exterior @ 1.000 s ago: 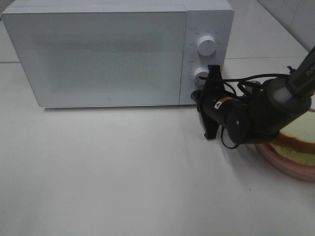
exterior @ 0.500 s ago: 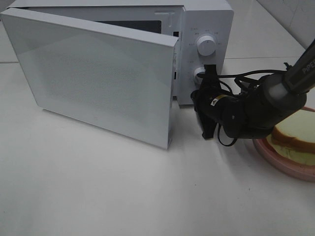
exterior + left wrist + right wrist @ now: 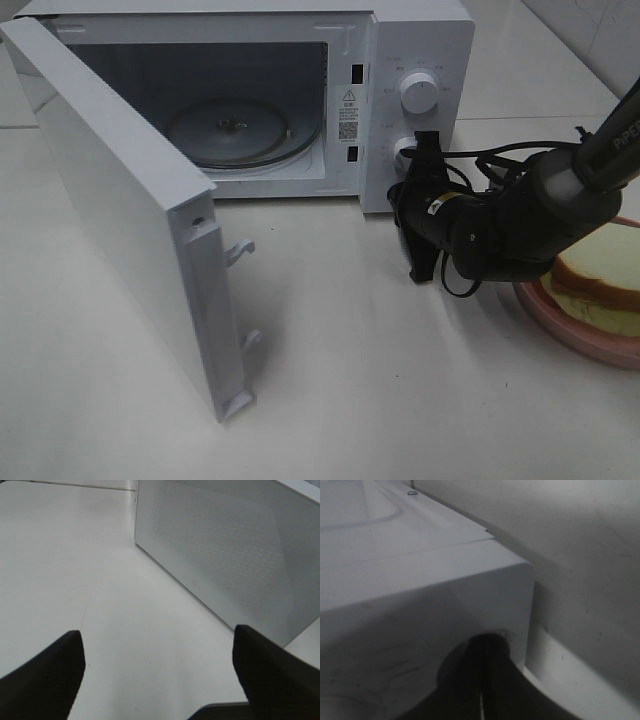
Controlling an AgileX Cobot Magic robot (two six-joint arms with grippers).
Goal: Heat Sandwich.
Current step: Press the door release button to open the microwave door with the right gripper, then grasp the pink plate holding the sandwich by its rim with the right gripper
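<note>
1. Exterior high view, far left: the microwave door [image 3: 130, 230] stands swung wide open, its latch hooks facing the cavity.
2. Left wrist view: your left gripper [image 3: 160, 680] is spread wide and holds nothing. Its fingers [image 3: 45, 675] hang over the bare white table [image 3: 75, 555], with the door's perforated outer face ahead of them. You cannot see this gripper from the high camera.
3. Inside the white microwave [image 3: 420, 30], the glass turntable [image 3: 235, 130] lies bare in the open cavity.
4. On the control panel, the upper knob [image 3: 418, 93] sits above the lower knob [image 3: 405, 150].
5. Your right gripper [image 3: 400, 197] is clenched, with nothing between the fingers. Its tips sit at the panel's lower front, just below the lower knob. The right wrist view shows the closed tips [image 3: 487, 680] at a dark recess in the white casing; you cannot tell whether they touch it.
6. Far right: the sandwich [image 3: 600, 280] lies flat on the pink plate [image 3: 570, 335], which rests on the table beside the microwave, outside the cavity. The right arm hides the far-left part of both, and the frame edge cuts them off.
</note>
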